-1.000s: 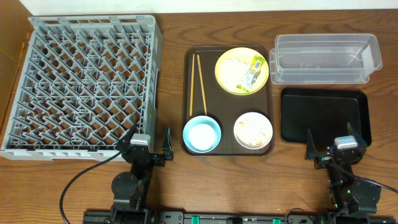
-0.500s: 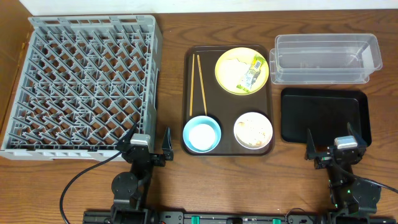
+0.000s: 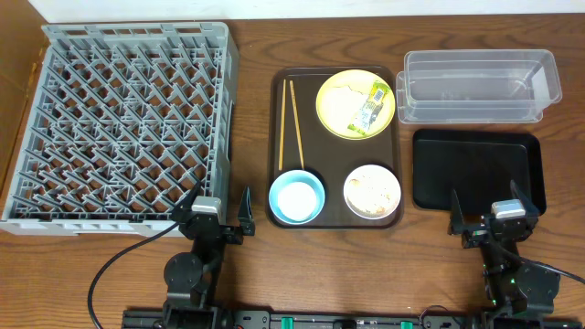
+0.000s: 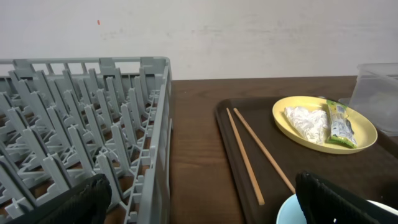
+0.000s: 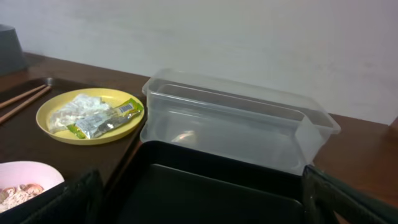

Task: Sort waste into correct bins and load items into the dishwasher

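Note:
The yellow plate on the brown serving tray holds the green wrapper and white paper. Chopsticks, the light blue bowl and the white bowl with rice scraps share that tray. The grey rack is at left. The clear tub and black tray are at right. My left gripper is open near the rack's front corner. My right gripper is open at the black tray's front edge. The cream cup is out of view.
In the left wrist view the rack is left, the chopsticks and plate right. In the right wrist view the tub stands behind the black tray. A white wall is behind the table.

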{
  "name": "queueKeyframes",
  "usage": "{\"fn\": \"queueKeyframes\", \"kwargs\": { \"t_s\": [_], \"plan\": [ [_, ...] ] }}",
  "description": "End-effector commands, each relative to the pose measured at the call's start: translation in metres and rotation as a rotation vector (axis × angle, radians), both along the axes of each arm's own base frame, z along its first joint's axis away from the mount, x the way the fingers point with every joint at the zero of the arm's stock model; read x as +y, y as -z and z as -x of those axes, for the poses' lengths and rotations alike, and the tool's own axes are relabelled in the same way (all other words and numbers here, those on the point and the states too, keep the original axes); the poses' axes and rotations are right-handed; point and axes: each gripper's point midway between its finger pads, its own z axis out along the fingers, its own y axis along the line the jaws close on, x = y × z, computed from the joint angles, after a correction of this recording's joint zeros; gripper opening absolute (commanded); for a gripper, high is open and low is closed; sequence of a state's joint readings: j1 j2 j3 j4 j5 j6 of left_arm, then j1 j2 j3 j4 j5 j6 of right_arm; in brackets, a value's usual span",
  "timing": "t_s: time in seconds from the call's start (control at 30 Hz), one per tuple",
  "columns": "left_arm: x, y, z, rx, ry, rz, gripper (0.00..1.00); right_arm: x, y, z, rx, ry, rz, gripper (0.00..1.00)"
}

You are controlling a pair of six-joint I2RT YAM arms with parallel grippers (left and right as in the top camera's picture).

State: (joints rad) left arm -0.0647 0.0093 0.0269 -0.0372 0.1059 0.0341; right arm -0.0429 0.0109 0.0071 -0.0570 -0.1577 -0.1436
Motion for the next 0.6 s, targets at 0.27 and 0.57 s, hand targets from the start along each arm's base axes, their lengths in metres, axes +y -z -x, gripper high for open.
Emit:
{"fn": "queueKeyframes", "kwargs": {
  "t_s": [0.27, 0.57],
  "plan": [
    [-0.005, 0.016, 0.001, 0.041, 0.034, -0.013, 0.96, 0.0, 0.0, 0.0, 0.0, -0.001, 0.003, 0.99],
    [-0.062, -0.018, 0.017, -0.037, 0.366, 0.21, 0.96, 0.0, 0.0, 0.0, 0.0, -0.001, 0.003, 0.99]
  ]
}}
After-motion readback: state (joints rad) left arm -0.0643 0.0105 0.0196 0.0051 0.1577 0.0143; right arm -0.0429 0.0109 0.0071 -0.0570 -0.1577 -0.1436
